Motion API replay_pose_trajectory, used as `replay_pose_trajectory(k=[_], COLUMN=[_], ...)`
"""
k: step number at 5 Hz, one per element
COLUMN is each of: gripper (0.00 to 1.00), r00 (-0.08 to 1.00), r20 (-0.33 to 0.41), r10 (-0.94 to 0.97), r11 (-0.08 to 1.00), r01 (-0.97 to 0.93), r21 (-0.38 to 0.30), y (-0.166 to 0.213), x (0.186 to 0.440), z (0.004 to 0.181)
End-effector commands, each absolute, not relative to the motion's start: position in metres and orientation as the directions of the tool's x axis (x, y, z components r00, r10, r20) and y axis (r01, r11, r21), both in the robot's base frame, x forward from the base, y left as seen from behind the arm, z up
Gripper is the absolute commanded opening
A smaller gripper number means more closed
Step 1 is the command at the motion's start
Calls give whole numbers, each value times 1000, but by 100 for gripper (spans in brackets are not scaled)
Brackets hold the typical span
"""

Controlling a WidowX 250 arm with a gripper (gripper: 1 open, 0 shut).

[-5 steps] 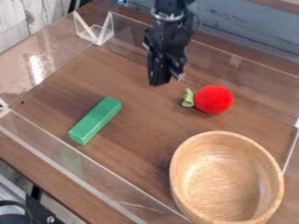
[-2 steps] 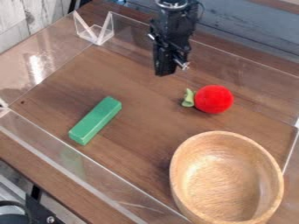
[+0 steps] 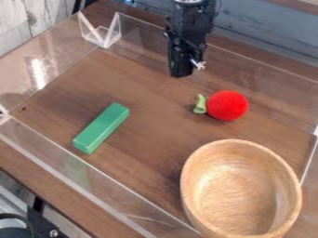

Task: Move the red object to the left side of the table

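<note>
Status: red object (image 3: 226,105) sits on the table (image 3: 149,88), right of centre, just beyond the far rim of the wooden bowl (image 3: 241,193) but apart from it. Green stem points left. It's on the right half, so the move hasn't started.

Gripper (image 3: 184,69) hangs pointing straight down, farther back and left of the red object, well clear of it, nothing in it. Jaw state: you can't call it from this view. The fingers read as one dark mass with no clear gap, so I won't say open or closed.

Handling, my read:
- Small, round, looks like a light toy fruit. Weight is a non-issue.
- Round shape, so expect it to roll or squirt out if the pinch is off-centre.
- Take it across the widest part of the body, jaws coming straight down over the middle. Don't grab the stem; it's thin and probably floppy.
- Can't tell if it's hard plastic or soft.

Hard to see:
- Clear acrylic walls (image 3: 99,31) mostly vanish against the wood; watch them on the way left.
- Green block (image 3: 100,127) lies near-left, roughly in the drop zone.
- Bowl is cut off at the near-right edge.
- Arm above the wrist is out of frame.
</note>
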State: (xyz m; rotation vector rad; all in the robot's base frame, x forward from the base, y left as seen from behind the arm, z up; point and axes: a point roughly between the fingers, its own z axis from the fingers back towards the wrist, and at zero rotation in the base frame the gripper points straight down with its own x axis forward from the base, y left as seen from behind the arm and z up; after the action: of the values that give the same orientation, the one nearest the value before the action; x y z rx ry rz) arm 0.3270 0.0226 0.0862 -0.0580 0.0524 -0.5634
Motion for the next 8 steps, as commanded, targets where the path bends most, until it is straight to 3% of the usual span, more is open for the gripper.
replay_pose_trajectory(k=[1,2,3,4,5,8], gripper=[0,100,100,0,100,100], r00=[834,825,798,784,830,898], r20=[37,38,41,48,48,24], r10=[-550,-565,-602,-619,-556,-438], r11=[834,823,796,782,828,895], r01=[551,566,603,621,558,439], r21=[-31,-44,-56,-54,-56,-83], y=[19,16,-4,-22,-32,-40], x=[332,328,320,315,324,346], z=[107,100,97,103,95,56])
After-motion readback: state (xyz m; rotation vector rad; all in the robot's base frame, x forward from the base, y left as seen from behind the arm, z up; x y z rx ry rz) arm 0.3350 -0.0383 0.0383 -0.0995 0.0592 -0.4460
